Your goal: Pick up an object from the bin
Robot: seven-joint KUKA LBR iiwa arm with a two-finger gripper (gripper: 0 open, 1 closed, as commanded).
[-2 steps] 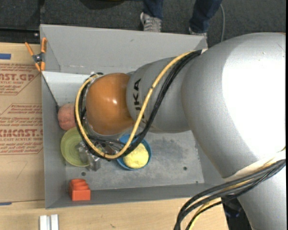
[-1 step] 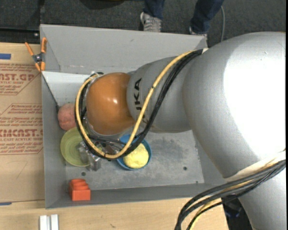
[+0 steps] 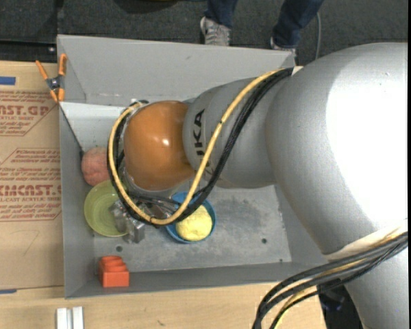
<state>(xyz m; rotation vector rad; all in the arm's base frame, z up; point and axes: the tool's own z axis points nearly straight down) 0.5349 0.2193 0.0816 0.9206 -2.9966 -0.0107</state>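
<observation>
gripper point(image 3: 129, 226) at green bowl point(image 3: 98, 211) rim, grip unclear | blue bowl point(image 3: 172, 233): yellow lump point(image 3: 194, 226) inside

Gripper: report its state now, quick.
Gripper: open or closed cannot be told; it is down at the right rim of the green bowl.

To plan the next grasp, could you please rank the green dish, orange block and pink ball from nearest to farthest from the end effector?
1. Green dish: right beside the end effector, on its left in the view.
2. Orange block: below it, by the bin's near wall.
3. Pink ball: above the dish, by the left wall.
</observation>
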